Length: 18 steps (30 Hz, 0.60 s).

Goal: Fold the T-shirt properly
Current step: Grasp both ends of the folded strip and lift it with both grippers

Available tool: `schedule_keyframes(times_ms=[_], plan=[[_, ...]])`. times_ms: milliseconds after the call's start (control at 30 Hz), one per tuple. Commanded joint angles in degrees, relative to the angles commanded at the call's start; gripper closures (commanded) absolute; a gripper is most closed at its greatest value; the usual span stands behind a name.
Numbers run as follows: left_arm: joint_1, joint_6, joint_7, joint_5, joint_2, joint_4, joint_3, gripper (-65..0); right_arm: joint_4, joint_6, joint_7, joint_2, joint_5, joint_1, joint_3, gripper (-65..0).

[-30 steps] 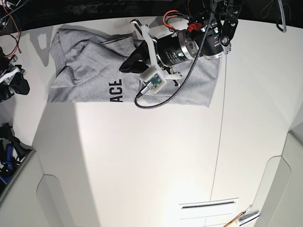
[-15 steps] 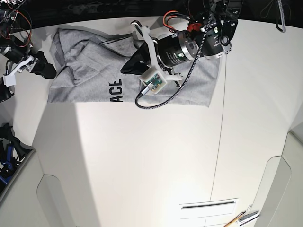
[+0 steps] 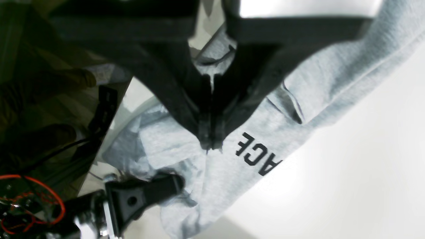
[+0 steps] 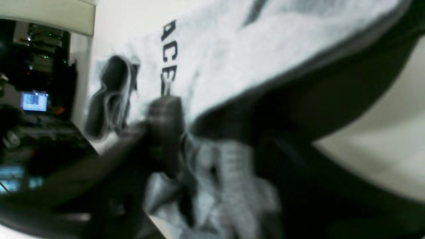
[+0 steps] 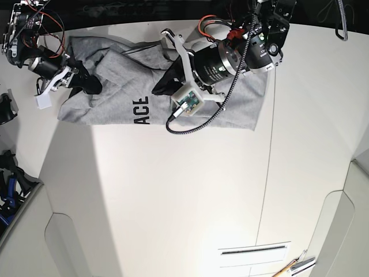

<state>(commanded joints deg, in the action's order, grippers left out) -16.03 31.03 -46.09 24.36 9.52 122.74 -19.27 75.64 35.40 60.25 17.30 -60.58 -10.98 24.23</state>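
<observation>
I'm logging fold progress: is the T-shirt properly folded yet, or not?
Not properly folded: the T-shirt lies bunched and creased, its lettering partly covered.

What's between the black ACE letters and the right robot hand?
Just grey cloth of the shirt, up to the right gripper, in the base view.

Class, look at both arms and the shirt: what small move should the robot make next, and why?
Probably the right gripper should close gently on the grey shirt: in its wrist view, cloth rises between its parted fingers. The left gripper hovers over the shirt with its fingertips together, so it seems less ready to grasp.
</observation>
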Motion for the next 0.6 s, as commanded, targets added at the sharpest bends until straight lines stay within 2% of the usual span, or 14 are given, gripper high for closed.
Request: schedule_keyframes(times_ms=[33,67,167,267,367,467,600], plan=[[-0.02,0.00,-0.02,0.02,0.00,0.00,1.36,0.0,0.00,0.04,0.00,-0.02,0.11,0.00,0.00,-15.9],[-0.02,0.00,-0.04,0.24,0.02,0.00,2.91,0.0,0.00,0.04,0.00,0.00,0.11,0.00,0.00,-14.0],[-0.02,0.02,-0.17,2.34,0.00,0.00,8.13,0.0,0.02,0.44,-0.26,0.00,0.11,0.04,0.00,-13.0],[-0.02,0.07,-0.52,4.83,0.02,0.00,12.17,0.0,0.00,0.42,-0.44,0.00,0.15,0.44,0.00,0.0],[-0.02,0.07,-0.90,4.98,0.02,0.00,14.38,0.0,0.04,0.42,-0.37,0.04,0.76,1.53,0.07,0.0],[-0.17,0.04,-3.15,4.74,0.02,0.00,17.38,0.0,1.20,0.42,0.24,0.52,0.74,2.05,1.38,0.0],[-2.01,0.04,-3.98,4.94,0.00,-0.02,24.33,0.0,6.95,0.35,2.03,3.48,0.57,2.03,3.65,0.0]])
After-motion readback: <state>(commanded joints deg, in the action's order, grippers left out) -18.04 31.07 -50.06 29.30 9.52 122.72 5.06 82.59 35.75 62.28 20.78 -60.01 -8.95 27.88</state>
